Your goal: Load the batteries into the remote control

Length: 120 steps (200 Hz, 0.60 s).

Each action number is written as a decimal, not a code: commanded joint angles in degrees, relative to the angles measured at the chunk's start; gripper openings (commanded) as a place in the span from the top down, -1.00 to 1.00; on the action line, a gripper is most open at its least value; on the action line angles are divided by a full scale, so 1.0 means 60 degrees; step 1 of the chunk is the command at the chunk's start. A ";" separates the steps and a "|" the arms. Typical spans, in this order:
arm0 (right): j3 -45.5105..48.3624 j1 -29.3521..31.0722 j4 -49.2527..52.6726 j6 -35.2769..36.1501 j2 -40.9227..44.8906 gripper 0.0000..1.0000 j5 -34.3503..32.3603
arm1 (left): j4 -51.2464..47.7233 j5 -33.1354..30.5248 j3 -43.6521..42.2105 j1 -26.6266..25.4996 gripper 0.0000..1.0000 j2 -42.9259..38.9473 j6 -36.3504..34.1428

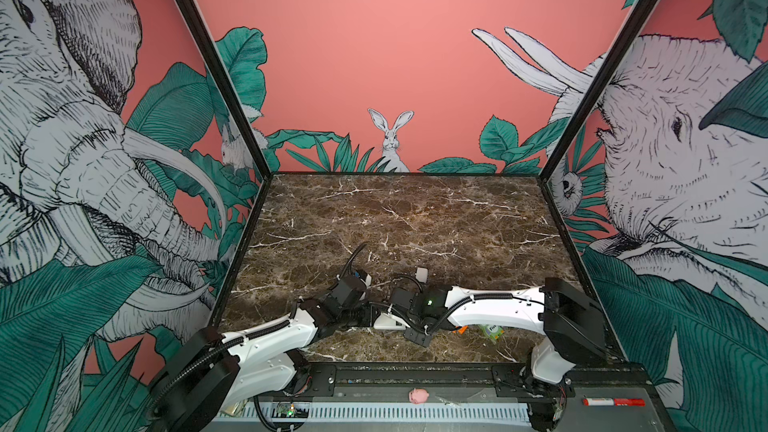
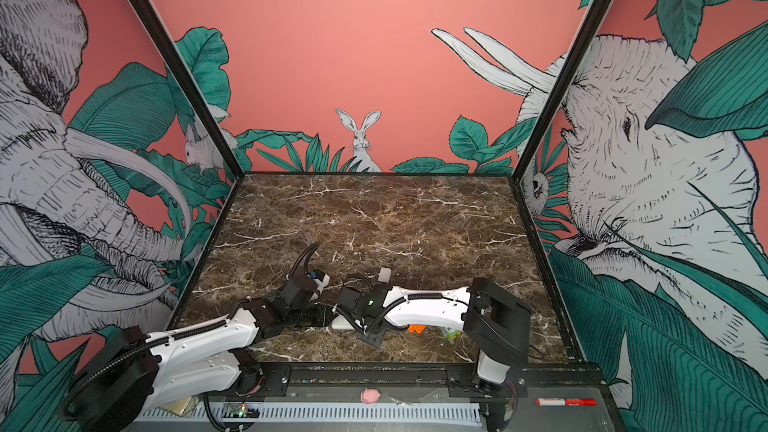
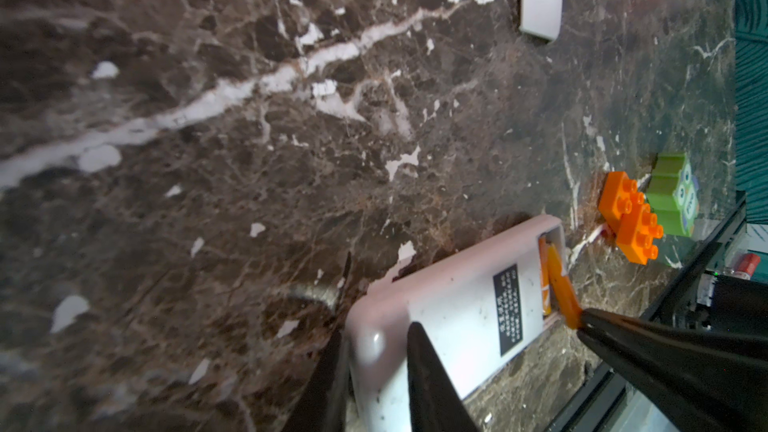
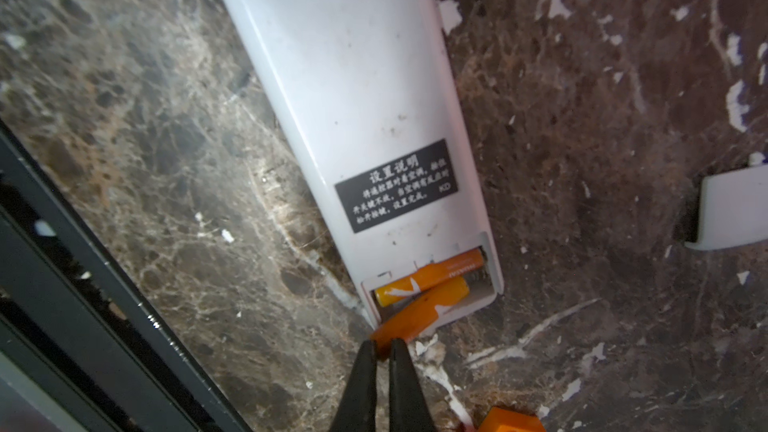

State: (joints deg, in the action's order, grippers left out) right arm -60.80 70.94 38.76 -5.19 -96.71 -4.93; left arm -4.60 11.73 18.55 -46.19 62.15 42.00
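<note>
Jutting from remote [image 4: 353, 97], battery [image 4: 419, 309] sits between right jaws.

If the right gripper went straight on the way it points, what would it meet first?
Likely the open end of the remote control: the right gripper pinches a battery already angled into its bay.

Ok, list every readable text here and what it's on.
"设置说明": heading of the black label on the remote control.
"KD": the label's corner.
Label's smaller lines: too blurred.
Print on the inserted battery: too blurred.
Print on the green owl toy: too small.
</note>
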 commanded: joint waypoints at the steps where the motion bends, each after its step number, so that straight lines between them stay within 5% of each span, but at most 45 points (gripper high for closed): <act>1: 0.0184 -0.0119 0.0391 -0.0235 -0.0253 0.83 -0.0794 | -0.1142 0.0214 0.0070 -0.0094 0.42 -0.0161 -0.0153; 120: 0.0362 -0.0119 0.0000 -0.0507 -0.0154 0.82 -0.0434 | -0.1621 0.0536 -0.0145 -0.0488 0.33 -0.0293 0.0246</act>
State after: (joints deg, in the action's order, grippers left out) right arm -60.31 70.78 38.22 -7.49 -96.71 -6.87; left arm -9.89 15.18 18.50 -47.79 59.86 42.92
